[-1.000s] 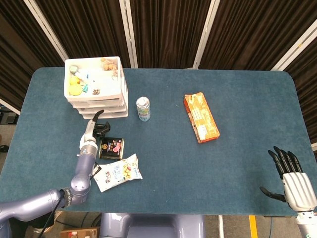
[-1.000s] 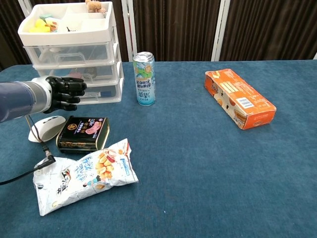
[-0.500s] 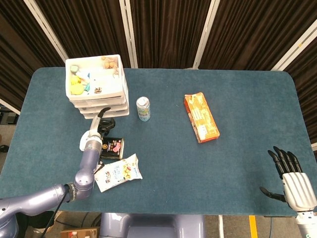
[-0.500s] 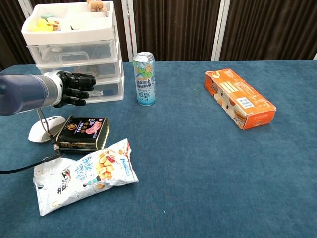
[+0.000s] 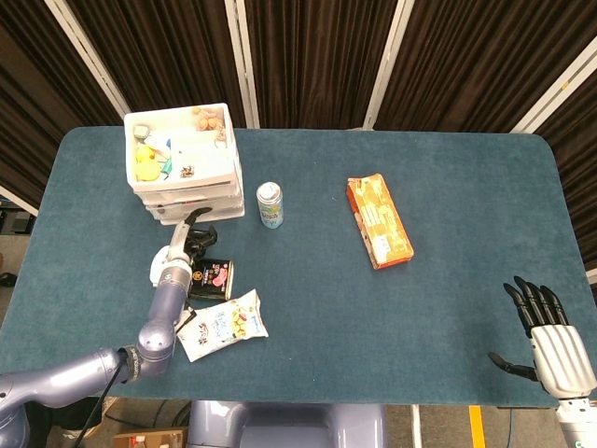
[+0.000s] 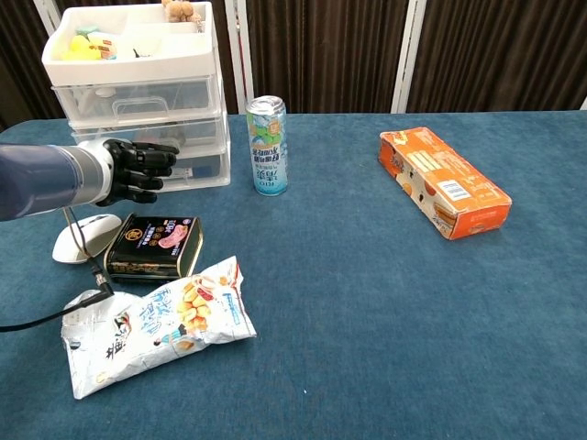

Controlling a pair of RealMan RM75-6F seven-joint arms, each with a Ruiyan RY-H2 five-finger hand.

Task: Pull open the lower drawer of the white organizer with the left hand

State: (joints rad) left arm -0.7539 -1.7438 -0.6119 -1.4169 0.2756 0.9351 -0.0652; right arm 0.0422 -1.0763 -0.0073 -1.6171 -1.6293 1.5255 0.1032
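Drawers stack in the white organizer (image 6: 138, 101) at the table's ten o'clock corner, an open tray of small items on top. The lower drawer (image 6: 197, 167) looks level with the ones above it, not drawn out. The left hand (image 6: 138, 170) sits right at that drawer's front, dark fingers (image 6: 163, 152) curled toward it; whether they actually grip the handle cannot be told from either view. At six o'clock from the hand lie a white mouse (image 6: 84, 236) and a dark tin (image 6: 154, 246), side by side, with a snack bag (image 6: 156, 323) below them, its top edge touching the tin. A drink can (image 6: 267, 145) stands upright at three o'clock from the organizer, just beside it. An orange box (image 6: 445, 181) lies flat farther toward three o'clock, well apart from the can. The right hand (image 5: 550, 336) hovers off the blue table (image 5: 308, 308) at its five o'clock corner, fingers spread and holding nothing.
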